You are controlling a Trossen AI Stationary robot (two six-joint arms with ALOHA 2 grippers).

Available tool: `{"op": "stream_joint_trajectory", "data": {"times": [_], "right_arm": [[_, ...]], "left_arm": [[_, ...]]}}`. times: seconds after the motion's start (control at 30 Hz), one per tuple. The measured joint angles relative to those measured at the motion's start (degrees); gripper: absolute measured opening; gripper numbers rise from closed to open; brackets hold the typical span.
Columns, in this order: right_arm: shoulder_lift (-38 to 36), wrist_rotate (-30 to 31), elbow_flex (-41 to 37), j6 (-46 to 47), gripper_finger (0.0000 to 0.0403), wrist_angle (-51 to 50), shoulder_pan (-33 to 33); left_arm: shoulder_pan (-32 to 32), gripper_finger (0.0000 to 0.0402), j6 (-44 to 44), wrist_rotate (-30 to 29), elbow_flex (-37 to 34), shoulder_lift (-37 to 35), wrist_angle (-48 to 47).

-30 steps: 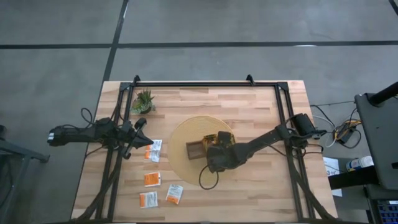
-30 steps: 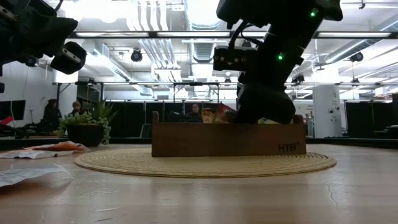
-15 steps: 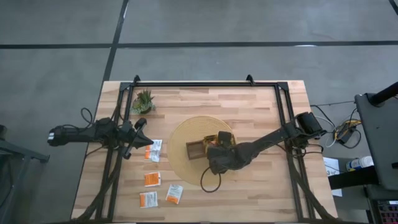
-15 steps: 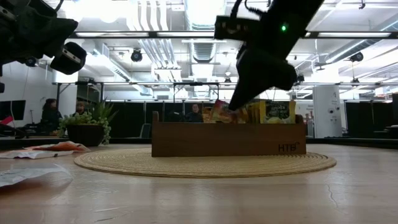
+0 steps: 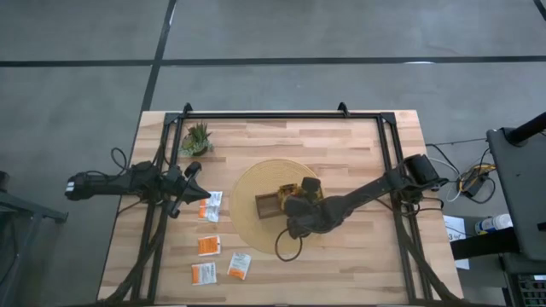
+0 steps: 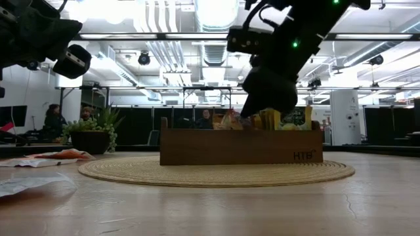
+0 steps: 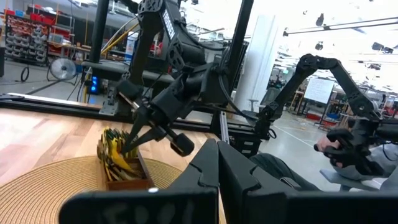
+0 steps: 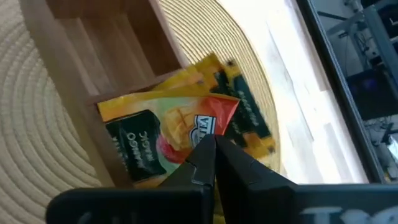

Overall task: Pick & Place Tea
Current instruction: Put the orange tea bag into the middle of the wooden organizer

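Note:
A dark wooden tray (image 5: 266, 205) lies on a round woven mat (image 5: 247, 192) at mid-table. Yellow and orange tea sachets (image 8: 161, 130) stand packed in its right-hand compartment, and the compartment beside them (image 8: 93, 37) is bare. My right gripper (image 8: 208, 146) is shut and slants down from the table's right, its tips at the top of those sachets (image 7: 118, 155). Several more tea sachets (image 5: 209, 246) lie flat on the table left of the mat. My left gripper (image 5: 194, 189) waits shut at the left edge, level, above the table. My right gripper's shut fingertips (image 8: 211, 140) stand at the upper edge of an orange-red sachet (image 8: 214, 118) in the tray, slanting down from the right. I cannot tell whether they touch it.
A small potted plant (image 5: 196, 138) stands at the far left. One loose sachet (image 5: 212, 205) lies close beside my left gripper. A black frame rail (image 5: 281, 115) runs along the far edge. The near right part of the tabletop (image 5: 358, 256) is bare wood.
My right gripper has risen a little out of the tray and tipped its wrist, staying shut. In the low view the upright sachets it covered now show above the tray wall.

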Motion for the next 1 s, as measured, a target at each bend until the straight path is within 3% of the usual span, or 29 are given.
{"op": "stream_joint_trajectory", "data": {"times": [0.4,0.6,0.87,1.0], "right_arm": [[-0.27,-1.63,2.24,-3.11,0.0008,1.26,0.99],[-0.14,-7.59,1.75,-3.09,0.0008,1.96,0.57],[-0.12,-11.16,-3.51,-6.08,0.0008,16.05,-0.76],[-0.10,-12.26,-5.16,-5.41,0.0008,15.68,-1.72]], "left_arm": [[0.00,0.0000,0.00,0.01,0.01,0.09,-0.36],[-0.01,0.0000,0.00,0.02,0.02,0.09,-0.47],[-0.01,0.0000,0.01,0.00,0.02,0.09,-0.46],[-0.01,0.0000,0.01,0.01,0.00,0.09,-0.45]]}}
